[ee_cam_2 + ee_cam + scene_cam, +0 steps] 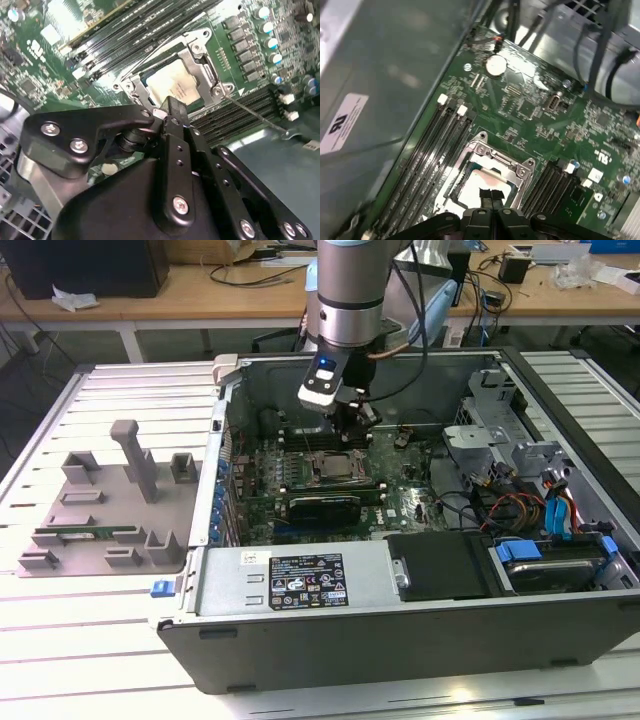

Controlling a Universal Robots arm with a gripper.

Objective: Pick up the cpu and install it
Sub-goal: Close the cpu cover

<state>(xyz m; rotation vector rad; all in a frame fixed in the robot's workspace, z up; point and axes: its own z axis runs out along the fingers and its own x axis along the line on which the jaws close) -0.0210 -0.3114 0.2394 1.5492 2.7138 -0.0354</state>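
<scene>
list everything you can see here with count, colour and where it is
table: 1, white, slatted, under everything
computer case: 1, grey, open, on the table
motherboard: 1, green, inside the case
socket frame: 1, silver metal, on the motherboard
cpu: 1, silvery, within the socket frame
memory slots: several, black, either side of the socket frame
coin battery: 1, silver, on the motherboard
fixture tray: 1, grey, on the table, at the exterior view's left of the case
memory stick: 1, green, in the fixture tray
arm: 1, silver-grey, reaching into the case
gripper: 1, black, fingers together, over the cpu, contact unclear
</scene>
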